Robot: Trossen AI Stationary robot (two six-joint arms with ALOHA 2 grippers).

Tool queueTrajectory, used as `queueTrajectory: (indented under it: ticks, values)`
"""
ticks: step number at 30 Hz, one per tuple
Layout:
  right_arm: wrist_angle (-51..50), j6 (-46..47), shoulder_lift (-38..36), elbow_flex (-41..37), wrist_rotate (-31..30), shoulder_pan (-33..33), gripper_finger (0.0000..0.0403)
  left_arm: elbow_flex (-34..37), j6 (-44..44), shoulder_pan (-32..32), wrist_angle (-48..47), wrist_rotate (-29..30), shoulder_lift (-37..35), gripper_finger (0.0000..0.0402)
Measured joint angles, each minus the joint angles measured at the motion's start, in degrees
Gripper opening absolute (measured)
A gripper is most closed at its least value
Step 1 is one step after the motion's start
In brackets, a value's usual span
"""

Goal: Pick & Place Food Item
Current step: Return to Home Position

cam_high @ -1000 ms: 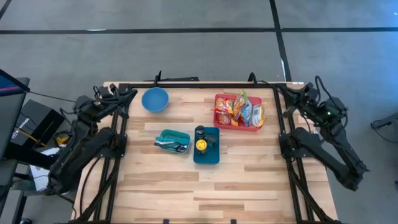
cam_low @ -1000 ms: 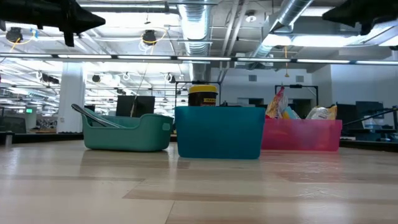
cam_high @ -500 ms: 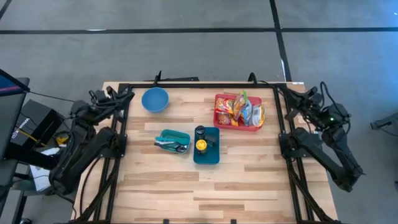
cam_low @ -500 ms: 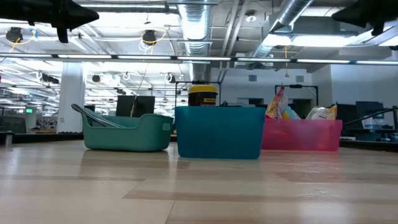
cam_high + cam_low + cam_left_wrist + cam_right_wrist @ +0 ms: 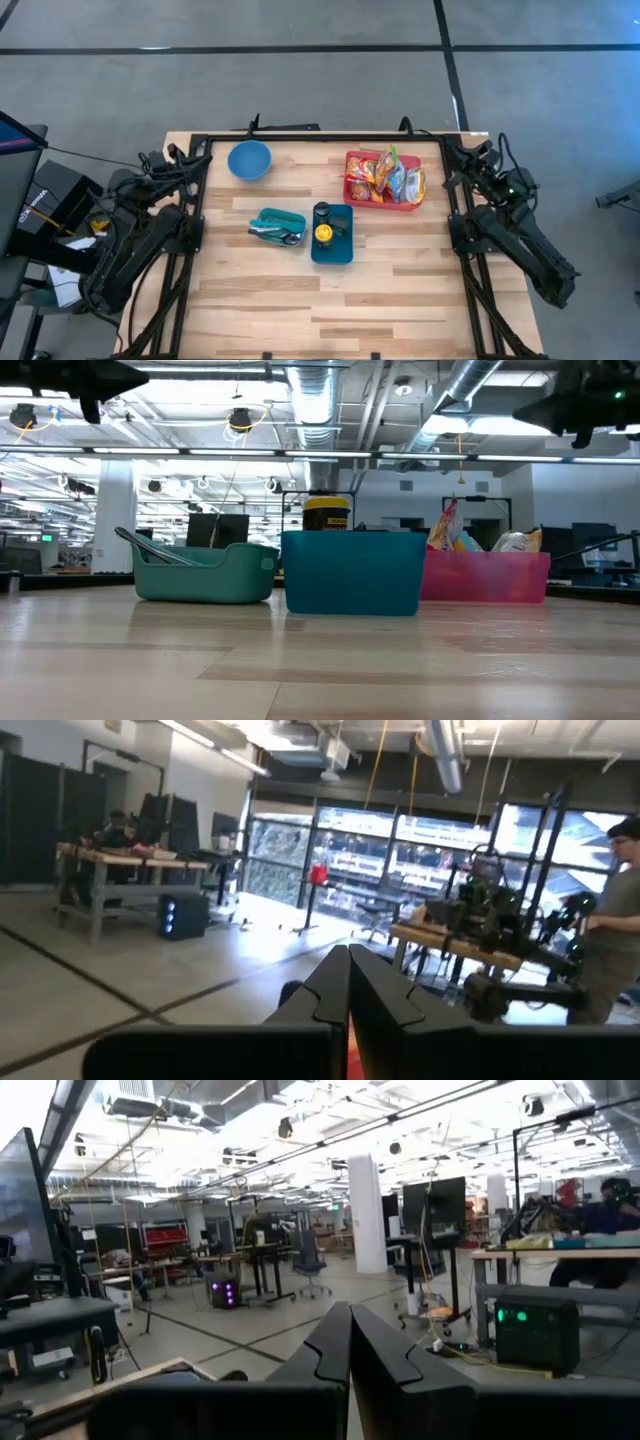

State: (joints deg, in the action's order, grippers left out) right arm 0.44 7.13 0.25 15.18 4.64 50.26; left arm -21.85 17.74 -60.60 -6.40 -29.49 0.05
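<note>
Wood-plank table (image 5: 400,290) carries, from above, a rounded green bin (image 5: 290,218) of spoons (image 5: 272,233) just beside a boxy blue bin (image 5: 332,250), with crinkly snack packets (image 5: 392,178) in the red bin (image 5: 352,188) farther back. The left arm (image 5: 135,245) and right arm (image 5: 520,250) are folded along the side rails. At table height the smooth bins stand in a row, and the wrist views show the left gripper (image 5: 349,965) and right gripper (image 5: 350,1320) each with fingers pressed together, aimed out into the room.

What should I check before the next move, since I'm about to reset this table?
1. Left gripper shut, nothing held: ok.
2. Right gripper shut, nothing held: ok.
3. Both arms at the side edges of the table, clear of the bins: ok.
4. Green bin holds spoons: ok.
5. Blue bin upright, jar inside: ok.
6. Arms fully home: cannot tell.
</note>
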Motion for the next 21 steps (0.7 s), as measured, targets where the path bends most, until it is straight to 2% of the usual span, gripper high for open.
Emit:
queueTrajectory:
  ticks: [7,12,21]
  values:
    - [6.8,1.3,0.0,-6.1,0.0,0.0,0.0000,1.9,-1.3,0.0,0.4,1.1,0.0,0.0000]
    - [11.3,2.7,0.0,-10.4,0.0,0.0,0.0000,7.2,-1.2,0.0,7.8,3.6,0.3,0.0000]
    - [12.1,2.9,0.0,-14.7,0.0,0.0,0.0000,17.8,-0.4,0.0,20.0,4.1,1.7,0.0000]
